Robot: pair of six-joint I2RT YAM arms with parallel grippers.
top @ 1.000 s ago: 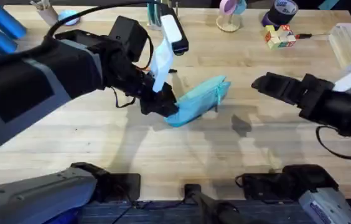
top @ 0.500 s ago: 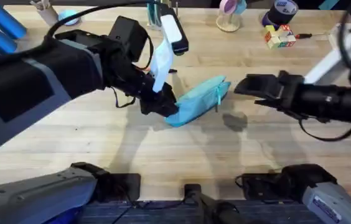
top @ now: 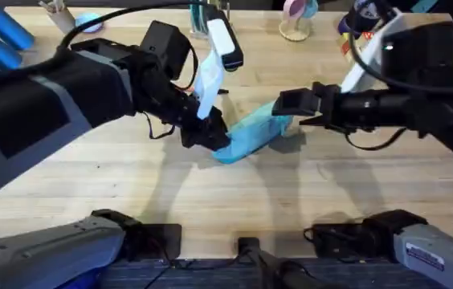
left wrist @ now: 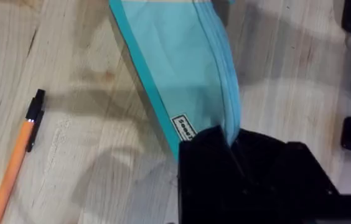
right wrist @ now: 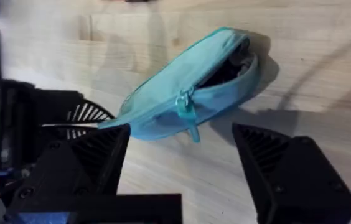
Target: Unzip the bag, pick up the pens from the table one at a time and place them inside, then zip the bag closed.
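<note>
Table (top: 210, 201): your pale wooden worktop.
Bag (top: 250, 136): mid-worktop, one end raised, zipper partly open.
Left gripper (top: 210, 135): clamped on the bag's lower end.
Right gripper (top: 291, 103): your fingers apart, straddling the bag's far end.
Pen (left wrist: 17, 155): orange, flat beside the bag.

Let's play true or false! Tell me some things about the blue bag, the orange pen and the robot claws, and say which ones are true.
1. The left claw is clamped on one end of the bag. True.
2. The bag's zipper is shut all the way. False: it gapes open at one end, and the zipper pull sits partway along.
3. The right claw is open, with the bag just ahead of it. True.
4. The orange pen is inside the bag. False: it lies on the table beside the bag.
</note>
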